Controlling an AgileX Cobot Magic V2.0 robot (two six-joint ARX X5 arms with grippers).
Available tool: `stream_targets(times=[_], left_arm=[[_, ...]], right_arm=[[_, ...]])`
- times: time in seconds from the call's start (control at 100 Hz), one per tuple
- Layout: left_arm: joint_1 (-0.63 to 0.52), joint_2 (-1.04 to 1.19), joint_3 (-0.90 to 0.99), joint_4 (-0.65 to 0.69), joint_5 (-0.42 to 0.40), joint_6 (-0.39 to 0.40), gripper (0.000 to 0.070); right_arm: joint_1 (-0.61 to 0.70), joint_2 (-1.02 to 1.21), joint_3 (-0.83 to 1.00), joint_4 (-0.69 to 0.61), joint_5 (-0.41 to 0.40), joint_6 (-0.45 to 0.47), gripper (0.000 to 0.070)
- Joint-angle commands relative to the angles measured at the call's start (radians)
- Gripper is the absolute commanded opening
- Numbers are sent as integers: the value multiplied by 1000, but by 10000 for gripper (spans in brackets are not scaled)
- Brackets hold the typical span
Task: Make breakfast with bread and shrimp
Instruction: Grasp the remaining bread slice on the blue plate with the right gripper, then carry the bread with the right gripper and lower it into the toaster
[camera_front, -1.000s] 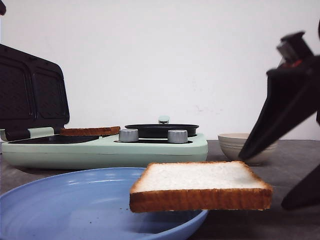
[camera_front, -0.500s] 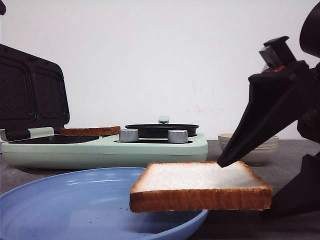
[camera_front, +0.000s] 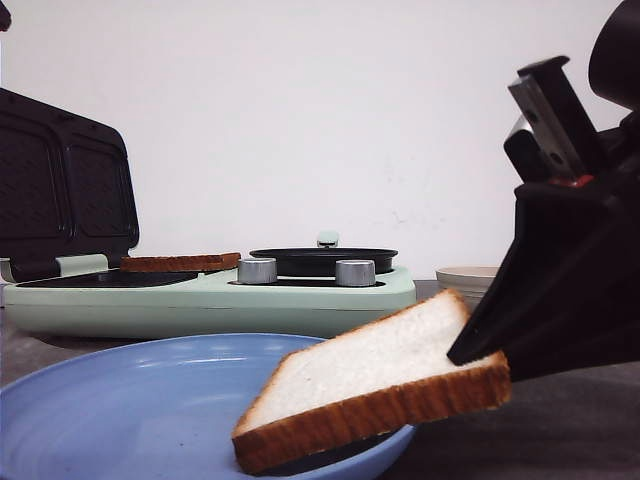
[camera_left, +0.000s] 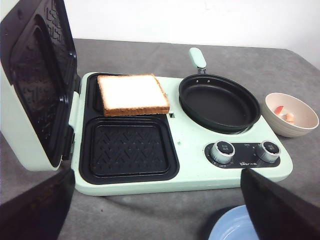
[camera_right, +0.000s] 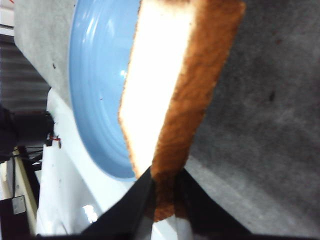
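My right gripper (camera_front: 478, 357) is shut on one corner of a bread slice (camera_front: 375, 380), which tilts with its right end raised and its left end low over the blue plate (camera_front: 130, 400). The right wrist view shows the slice (camera_right: 172, 85) pinched between the two black fingers (camera_right: 131, 207). The second bread slice (camera_left: 132, 93) lies on the far grill plate of the mint-green breakfast maker (camera_left: 150, 182); it also shows in the front view (camera_front: 180, 262). Orange-red shrimp pieces (camera_left: 286, 115) lie in the beige bowl (camera_left: 295, 125). My left gripper (camera_left: 160, 220) is open, above the table before the machine.
The machine's lid (camera_left: 35, 80) stands open at the left. A black frying pan (camera_left: 219, 102) sits on its right side, with two silver knobs (camera_left: 223, 150) in front. The beige bowl (camera_front: 468, 280) stands right of the machine, behind my right arm.
My right gripper moved in from the right, closed on the slice's right corner and lifted it, so the flat slice now tilts up to the right.
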Motion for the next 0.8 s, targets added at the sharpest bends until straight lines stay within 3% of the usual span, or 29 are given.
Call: stream_targets(times=[0.0, 0.3, 0.79], left_arm=[[0, 3, 9, 9, -3, -5, 593], [0, 3, 9, 10, -6, -3, 593], [0, -4, 9, 13, -52, -1, 595]], right_arm=[[8, -6, 2, 27, -11, 13, 0], [8, -71, 32, 168, -48, 146, 0], [19, 8, 347, 159, -55, 179, 0]])
